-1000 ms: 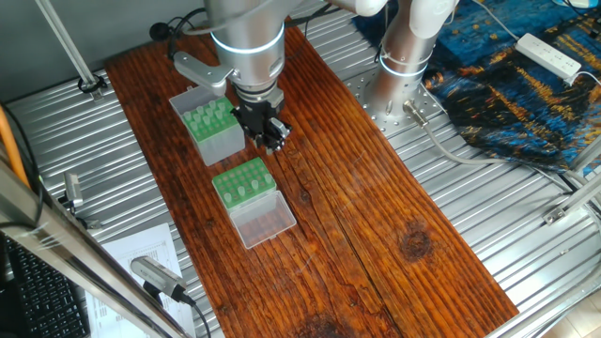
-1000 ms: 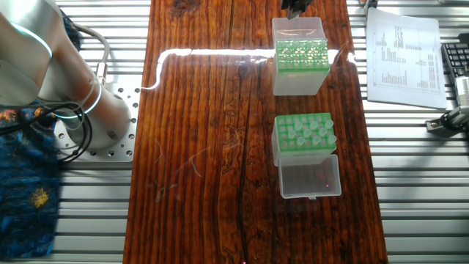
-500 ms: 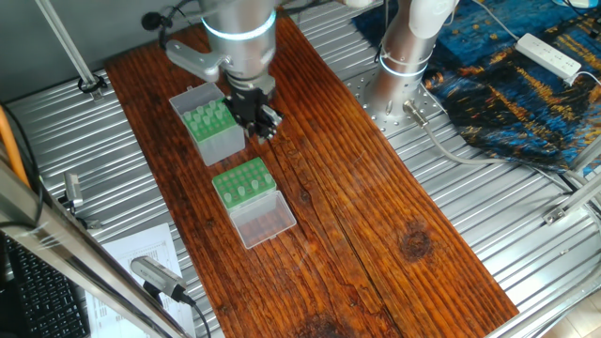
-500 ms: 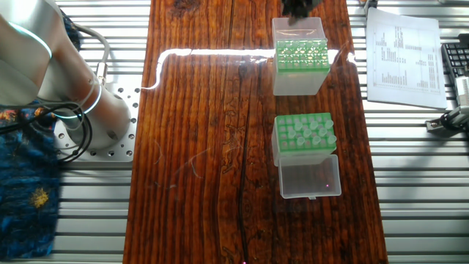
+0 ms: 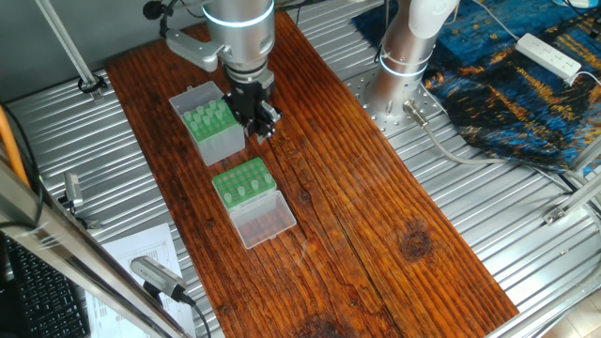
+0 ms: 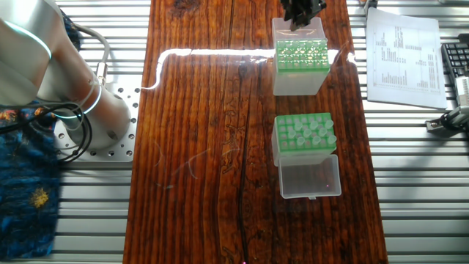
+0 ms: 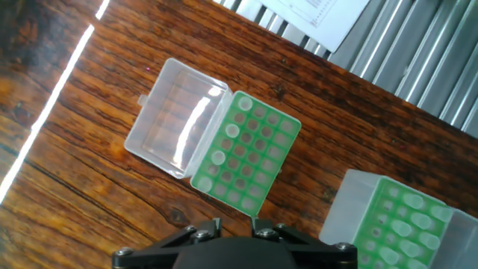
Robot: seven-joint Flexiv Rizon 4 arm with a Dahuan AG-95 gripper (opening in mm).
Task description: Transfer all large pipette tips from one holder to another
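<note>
— Room around you?
— Bare wood right of both boxes; my gripper [image 5: 260, 120] hovers high above the low rack.
— Jaws?
— Slightly open.
— Tips?
— Tips [image 6: 305, 130] stand in the tall box; the low rack [image 7: 245, 155] shows 4 tips.

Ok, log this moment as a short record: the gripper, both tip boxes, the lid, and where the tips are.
gripper: hangs high above the low green rack, jaws slightly open
tall holder: grey-sided box with green top plate, upright on the wooden table
low green rack: beside the tall holder, apart from it
clear lid: hinged open, lying flat
pipette tips: a few in the rack's holes along the lid side; others in the tall holder
</note>
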